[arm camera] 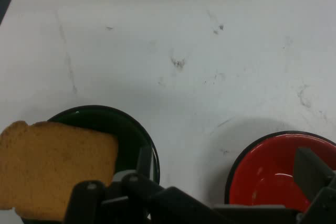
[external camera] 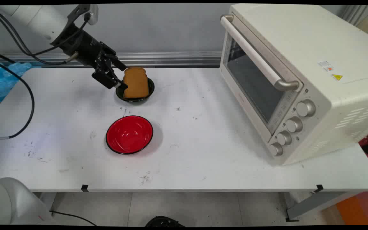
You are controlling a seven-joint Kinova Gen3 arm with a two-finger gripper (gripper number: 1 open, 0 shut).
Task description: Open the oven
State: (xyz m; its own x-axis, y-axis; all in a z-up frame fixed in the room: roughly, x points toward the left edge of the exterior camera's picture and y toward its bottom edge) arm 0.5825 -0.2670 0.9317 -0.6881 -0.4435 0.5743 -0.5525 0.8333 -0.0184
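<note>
A brown slice of toast (external camera: 135, 83) stands on edge, leaning in a small dark bowl (external camera: 138, 99) at the back of the white table. My gripper (external camera: 123, 77) is right beside the toast's left side, open. In the hand view the toast (arm camera: 55, 166) lies left of the left finger (arm camera: 144, 160), outside the gap, over the dark bowl (arm camera: 132, 129). The fingers hold nothing. A red bowl (external camera: 129, 134) with a black rim sits empty nearer the table's front; in the hand view this red bowl (arm camera: 273, 174) shows behind the right finger.
A cream toaster oven (external camera: 302, 80) stands at the right of the table (external camera: 203, 150), its glass door shut and its knobs facing left. Black cables (external camera: 27, 95) hang from the arm over the table's left end.
</note>
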